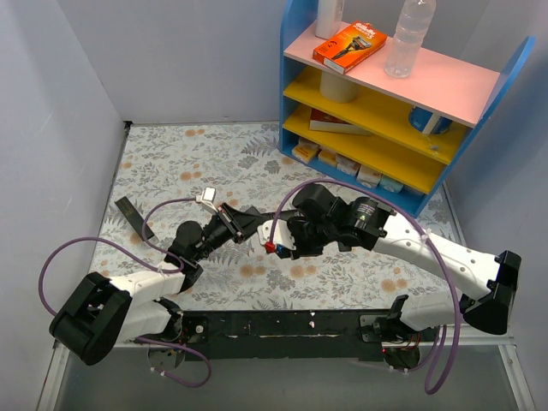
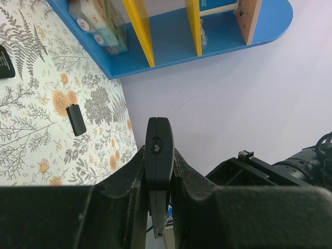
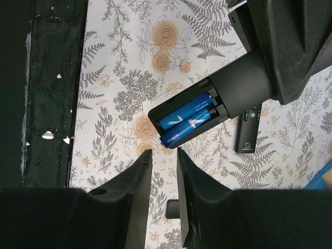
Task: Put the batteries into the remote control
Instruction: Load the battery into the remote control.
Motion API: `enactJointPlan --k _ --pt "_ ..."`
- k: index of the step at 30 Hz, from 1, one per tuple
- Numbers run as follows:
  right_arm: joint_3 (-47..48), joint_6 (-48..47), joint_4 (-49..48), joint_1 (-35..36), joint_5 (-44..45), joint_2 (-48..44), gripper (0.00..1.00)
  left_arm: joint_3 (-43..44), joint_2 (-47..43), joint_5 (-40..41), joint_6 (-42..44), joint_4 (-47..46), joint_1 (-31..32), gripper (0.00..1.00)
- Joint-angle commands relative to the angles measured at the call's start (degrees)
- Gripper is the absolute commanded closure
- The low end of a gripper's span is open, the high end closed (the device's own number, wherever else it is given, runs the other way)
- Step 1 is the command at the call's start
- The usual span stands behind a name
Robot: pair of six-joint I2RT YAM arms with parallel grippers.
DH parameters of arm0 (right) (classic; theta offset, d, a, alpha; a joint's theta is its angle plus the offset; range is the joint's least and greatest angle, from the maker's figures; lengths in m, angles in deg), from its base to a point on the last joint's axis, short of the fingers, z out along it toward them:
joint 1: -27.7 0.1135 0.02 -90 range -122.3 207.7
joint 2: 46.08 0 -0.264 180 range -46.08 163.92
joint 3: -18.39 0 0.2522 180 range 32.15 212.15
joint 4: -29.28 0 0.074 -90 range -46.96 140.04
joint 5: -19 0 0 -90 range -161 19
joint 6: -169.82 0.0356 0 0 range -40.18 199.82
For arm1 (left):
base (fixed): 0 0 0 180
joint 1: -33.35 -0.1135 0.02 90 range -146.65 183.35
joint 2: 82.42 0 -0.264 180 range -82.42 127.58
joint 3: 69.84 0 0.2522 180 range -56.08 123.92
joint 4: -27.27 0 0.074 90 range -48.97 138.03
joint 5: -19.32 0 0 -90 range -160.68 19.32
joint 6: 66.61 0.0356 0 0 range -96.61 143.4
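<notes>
My left gripper (image 1: 233, 221) is shut on the remote control (image 2: 158, 155), a slim black bar held edge-up above the floral mat. In the right wrist view the remote control (image 3: 244, 85) shows its open compartment with two blue batteries (image 3: 188, 120) lying side by side in it. The nearer one's end reaches just past the compartment's rim. My right gripper (image 3: 163, 162) hangs just below that end. Its jaws stand a narrow gap apart with nothing between them. From above, a blue and red spot shows on the right gripper (image 1: 282, 242).
A black remote with rows of light buttons (image 3: 248, 132) lies on the mat beyond the held one. A thin black strip (image 1: 134, 217) lies at the mat's left. A small flat black piece (image 2: 77, 119) lies on the mat. A blue shelf unit (image 1: 385, 163) stands at back right.
</notes>
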Motion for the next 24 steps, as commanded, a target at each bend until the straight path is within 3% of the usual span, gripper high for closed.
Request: enactJointPlan --k 1,15,24 --pt "-0.41 -0.69 -1.62 0.43 -0.67 0.18 0.67 2.61 -0.87 -1.01 -9.1 -0.17 0.27 1.0" --pt "-1.03 0.19 -4.08 0.51 1.7 0.53 0.68 3.66 -0.87 -1.63 -9.89 0.36 0.36 1.0" --pt "-1.29 1.68 -4.96 0.51 1.62 1.15 0.74 4.02 -1.05 -1.89 -10.24 0.1 0.36 1.0"
